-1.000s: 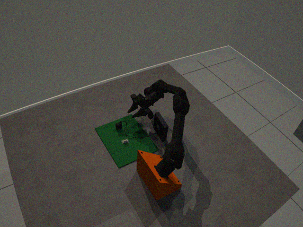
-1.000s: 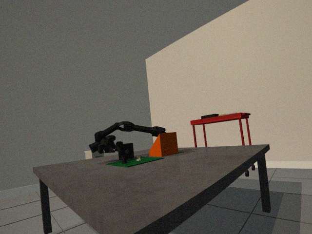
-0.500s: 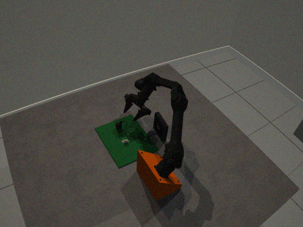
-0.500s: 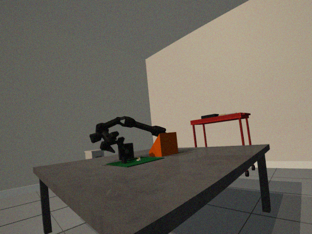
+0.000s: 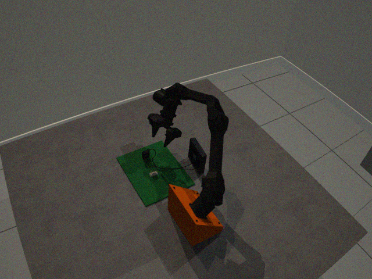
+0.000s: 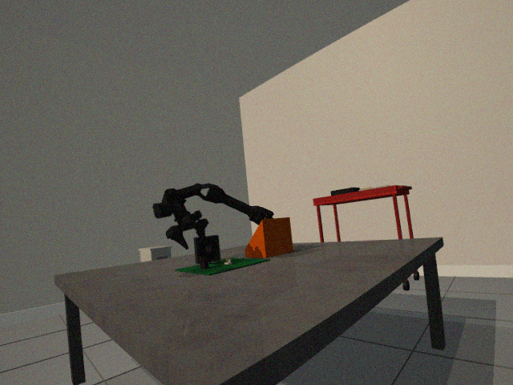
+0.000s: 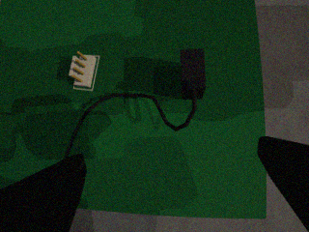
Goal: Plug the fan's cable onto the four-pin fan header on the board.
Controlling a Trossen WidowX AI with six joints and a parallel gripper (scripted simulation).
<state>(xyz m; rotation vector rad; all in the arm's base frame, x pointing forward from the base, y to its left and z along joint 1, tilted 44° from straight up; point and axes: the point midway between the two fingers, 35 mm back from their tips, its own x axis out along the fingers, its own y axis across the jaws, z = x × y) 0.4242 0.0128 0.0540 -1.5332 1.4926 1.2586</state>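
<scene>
A green board [image 5: 132, 168] [image 6: 194, 269] [image 7: 217, 29] lies on the table. A white four-pin header [image 5: 153, 174] [image 6: 227, 263] [image 7: 84, 72] sits on it with its pins bare. The black plug [image 5: 146, 156] [image 7: 193, 73] rests on the board apart from the header. Its thin black cable [image 5: 168, 167] [image 7: 130, 97] loops across the board to the black fan [image 5: 196, 154] [image 6: 207, 247], which stands on edge beside the board. My gripper [image 5: 158, 140] [image 6: 182, 240] [image 7: 172, 155] is open and empty. It hangs above the board near the plug, touching nothing.
The arm rises from an orange wedge base [image 5: 186, 216] [image 6: 271, 238] at the board's near corner. A red side table [image 6: 360, 194] stands off by the wall. The grey table [image 6: 289, 289] reaches well beyond the board.
</scene>
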